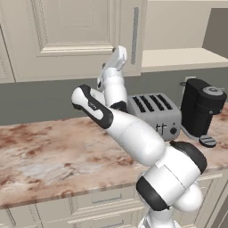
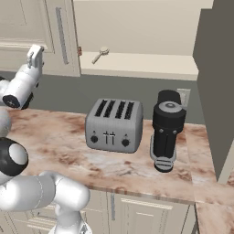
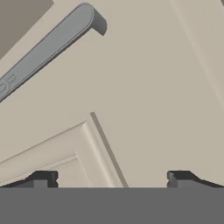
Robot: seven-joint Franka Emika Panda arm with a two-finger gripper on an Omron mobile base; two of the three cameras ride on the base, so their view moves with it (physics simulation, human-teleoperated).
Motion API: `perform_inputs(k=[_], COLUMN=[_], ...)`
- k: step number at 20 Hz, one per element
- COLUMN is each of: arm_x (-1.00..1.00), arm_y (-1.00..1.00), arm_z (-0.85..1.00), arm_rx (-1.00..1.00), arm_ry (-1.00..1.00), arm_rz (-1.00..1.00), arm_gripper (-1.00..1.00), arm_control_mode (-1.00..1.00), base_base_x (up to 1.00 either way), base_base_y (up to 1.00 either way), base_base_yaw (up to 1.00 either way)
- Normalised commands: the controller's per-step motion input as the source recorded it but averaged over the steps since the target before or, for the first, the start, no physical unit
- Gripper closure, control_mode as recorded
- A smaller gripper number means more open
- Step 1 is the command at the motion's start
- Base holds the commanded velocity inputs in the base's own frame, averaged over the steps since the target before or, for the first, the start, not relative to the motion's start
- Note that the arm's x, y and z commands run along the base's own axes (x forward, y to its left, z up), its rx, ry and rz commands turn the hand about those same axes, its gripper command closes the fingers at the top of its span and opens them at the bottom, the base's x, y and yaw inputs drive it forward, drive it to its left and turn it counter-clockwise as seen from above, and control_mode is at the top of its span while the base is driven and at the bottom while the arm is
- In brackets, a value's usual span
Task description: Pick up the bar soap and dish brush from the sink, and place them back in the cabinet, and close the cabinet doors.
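Tool (image 1: 119,54) is raised high on the bent arm, fingers spread wide and holding nothing, pointing at the shut cabinet door (image 1: 73,26), its handle (image 3: 46,46) at ten o'clock.

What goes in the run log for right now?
claw: open, holding nothing | position: up at closed left cabinet door, near its handle | dish brush: on open cabinet shelf | right side: not closed

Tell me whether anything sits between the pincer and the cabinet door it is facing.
Nothing visible does. The open pincer is raised right in front of the cabinet door, beside its silver bar handle. The hand view shows bare door panel between the fingertips. The toaster stands on the counter below.
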Motion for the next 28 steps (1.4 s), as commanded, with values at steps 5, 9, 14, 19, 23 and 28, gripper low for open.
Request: perform_inputs(k=[5, 9, 14, 19, 23, 28], arm_x=[0.32, 0.3, 0.27, 0.04, -0.12, -0.32], arm_y=[0.0, 0.0, 0.0, -0.01, -0.01, 0.0], arm_z=[0.0, 0.0, 0.0, 0.0, 0.0, 0.0], arm_rx=[0.0, 0.0, 0.0, 0.0, 0.0, 0.0], arm_ry=[0.02, 0.01, 0.01, 0.0, 0.0, 0.0], arm_rz=[0.0, 0.0, 0.0, 0.0, 0.0, 0.0], arm_gripper=[-1.0, -1.0, -1.0, -1.0, -1.0, -1.0], arm_control_mode=[-1.0, -1.0, -1.0, -1.0, -1.0, -1.0], base_base_x=[0.0, 0.0, 0.0, 0.0, 0.0, 0.0], base_base_y=[0.0, 0.0, 0.0, 0.0, 0.0, 0.0], base_base_yaw=[0.0, 0.0, 0.0, 0.0, 0.0, 0.0])
